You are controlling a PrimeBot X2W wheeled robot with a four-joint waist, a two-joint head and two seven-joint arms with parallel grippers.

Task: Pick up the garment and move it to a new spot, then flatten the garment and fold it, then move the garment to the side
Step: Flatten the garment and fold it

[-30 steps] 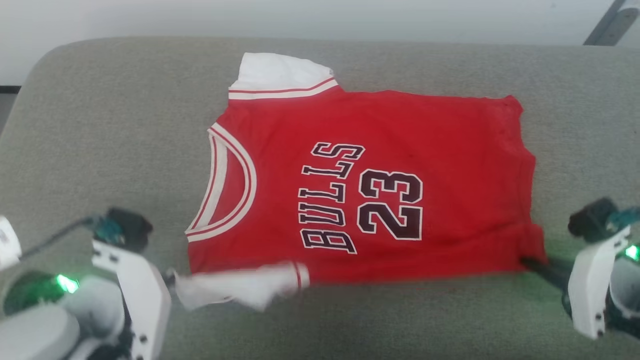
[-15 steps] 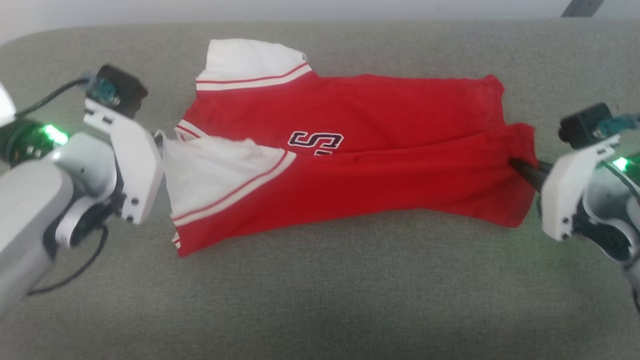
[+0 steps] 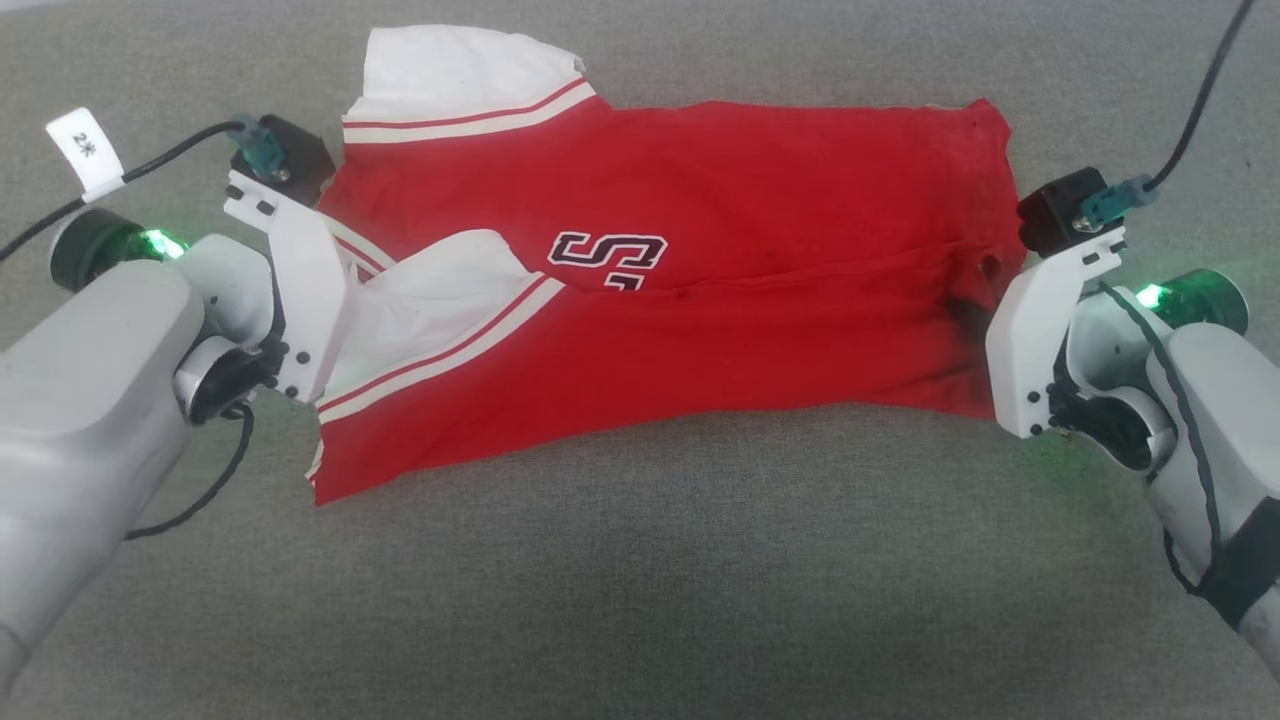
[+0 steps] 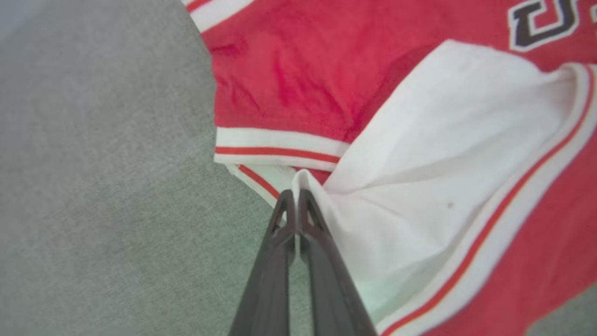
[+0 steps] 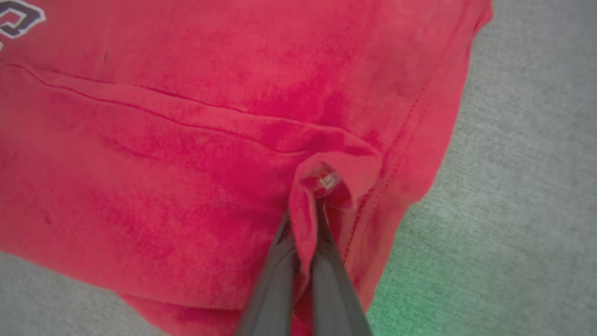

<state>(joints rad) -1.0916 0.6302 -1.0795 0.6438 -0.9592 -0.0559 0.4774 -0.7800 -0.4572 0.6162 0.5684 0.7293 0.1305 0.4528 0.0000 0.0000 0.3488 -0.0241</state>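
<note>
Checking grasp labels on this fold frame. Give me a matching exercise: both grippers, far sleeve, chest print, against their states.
1 left gripper
2 right gripper
3 far sleeve
4 chest print

A shut on the garment's red hem corner
B lying open, uncovered
C shut on the near white sleeve's edge
D mostly covered by the fold

Pairs: 1-C, 2-A, 3-B, 4-D

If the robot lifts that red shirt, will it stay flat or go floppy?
Probably floppy: the garment bends over itself in a soft fold and bunches where the right gripper pinches it. It seems light: the left gripper holds it by a thin pinch of white sleeve. Unheld parts would likely sag.
</note>
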